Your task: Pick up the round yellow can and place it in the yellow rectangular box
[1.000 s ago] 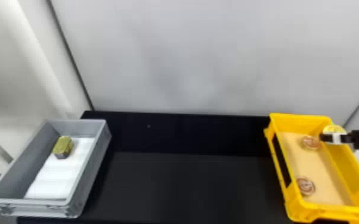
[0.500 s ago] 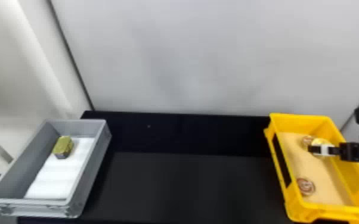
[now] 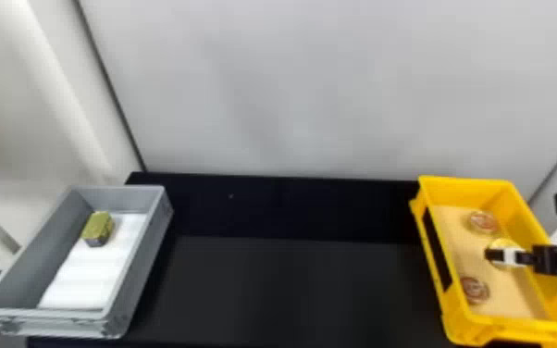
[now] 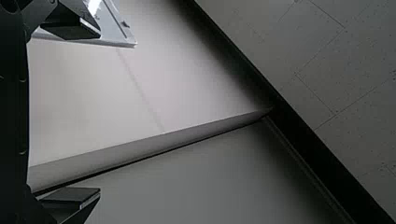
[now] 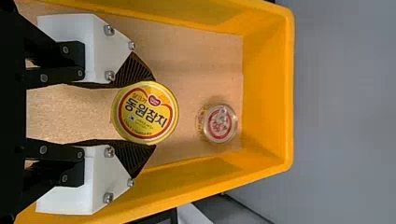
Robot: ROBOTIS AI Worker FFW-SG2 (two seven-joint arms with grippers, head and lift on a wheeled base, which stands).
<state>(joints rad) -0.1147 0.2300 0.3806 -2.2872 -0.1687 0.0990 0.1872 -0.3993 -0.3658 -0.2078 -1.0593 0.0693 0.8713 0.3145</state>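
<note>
My right gripper [image 3: 499, 255] is inside the yellow rectangular box [image 3: 430, 259] at the right of the head view, shut on the round yellow can [image 3: 503, 244]. In the right wrist view the right gripper [image 5: 147, 113] has one ribbed finger on each side of the yellow can [image 5: 145, 113], whose printed lid faces the camera. Walls of the yellow box [image 5: 267, 93] surround them. The left gripper [image 4: 95, 112] stands open in the left wrist view, its fingers wide apart with nothing between them, facing a pale wall.
Two clear round containers [image 3: 483, 222] [image 3: 474, 290] lie on the box floor, one towards the back and one nearer the front. A grey box [image 3: 134, 273] holding a gold-topped block [image 3: 98, 228] stands at the left of the black table [image 3: 291, 287].
With the yellow can in it, the right gripper has come from the box's right wall inward over its floor, also shifting towards the front. The left arm shows no change.
</note>
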